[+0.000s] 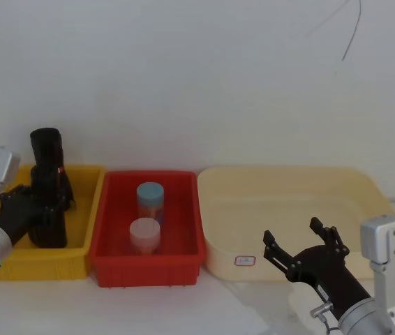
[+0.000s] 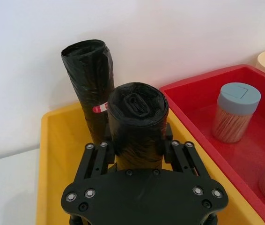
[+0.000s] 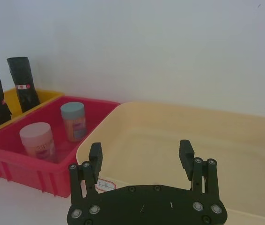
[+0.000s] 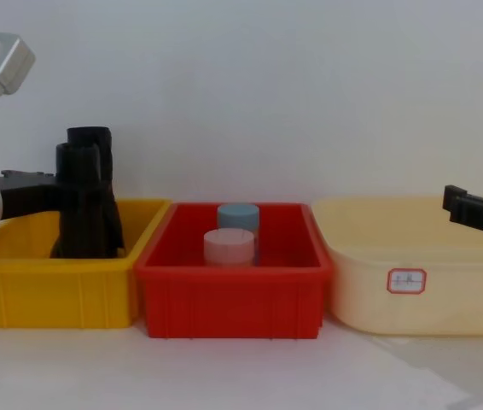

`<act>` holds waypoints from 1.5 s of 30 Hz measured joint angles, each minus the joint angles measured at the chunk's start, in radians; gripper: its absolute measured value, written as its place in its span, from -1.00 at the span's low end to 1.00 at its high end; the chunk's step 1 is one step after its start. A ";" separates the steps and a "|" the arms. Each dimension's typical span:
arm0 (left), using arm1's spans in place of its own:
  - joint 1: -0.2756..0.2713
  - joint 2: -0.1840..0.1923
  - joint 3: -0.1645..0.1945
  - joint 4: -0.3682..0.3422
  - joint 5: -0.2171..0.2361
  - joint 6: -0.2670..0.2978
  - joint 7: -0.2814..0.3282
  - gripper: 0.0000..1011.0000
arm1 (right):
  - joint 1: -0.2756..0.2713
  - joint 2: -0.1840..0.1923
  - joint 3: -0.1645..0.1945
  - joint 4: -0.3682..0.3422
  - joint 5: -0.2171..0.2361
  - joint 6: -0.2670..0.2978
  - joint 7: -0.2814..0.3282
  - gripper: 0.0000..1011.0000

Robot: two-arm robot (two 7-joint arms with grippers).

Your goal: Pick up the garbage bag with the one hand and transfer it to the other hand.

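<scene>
The garbage bag (image 2: 137,105), a plain black roll, stands upright in the yellow bin (image 1: 79,255). My left gripper (image 2: 137,137) is closing on it, one finger on each side of the roll just below its top. From the head view the same gripper (image 1: 44,199) reaches in from the left and is closing around the bag (image 1: 49,227). Behind it stands a second black roll (image 2: 88,70) with a red-and-white label. My right gripper (image 1: 292,232) hangs open over the front edge of the cream bin (image 1: 351,181), with nothing between its fingers (image 3: 185,152).
A red bin (image 1: 110,262) sits between the yellow and cream bins. It holds a blue-lidded canister (image 1: 150,199) and a pink-lidded one (image 1: 144,234). A white wall rises close behind all three bins. Bare white table lies in front.
</scene>
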 joint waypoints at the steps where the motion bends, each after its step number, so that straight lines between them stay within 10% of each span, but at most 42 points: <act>1: -0.001 -0.001 0.000 0.001 0.001 0.000 0.000 0.08 | 0.000 0.000 0.000 0.000 0.000 0.000 0.000 0.98; 29: -0.040 0.034 -0.026 -0.111 -0.019 -0.034 -0.110 -0.25 | 0.079 0.069 0.034 -0.045 0.117 0.061 0.192 0.98; 45: -0.177 -0.052 0.011 -0.097 -0.038 0.004 -0.170 -0.25 | 0.113 0.151 0.057 -0.075 0.155 0.087 0.276 0.98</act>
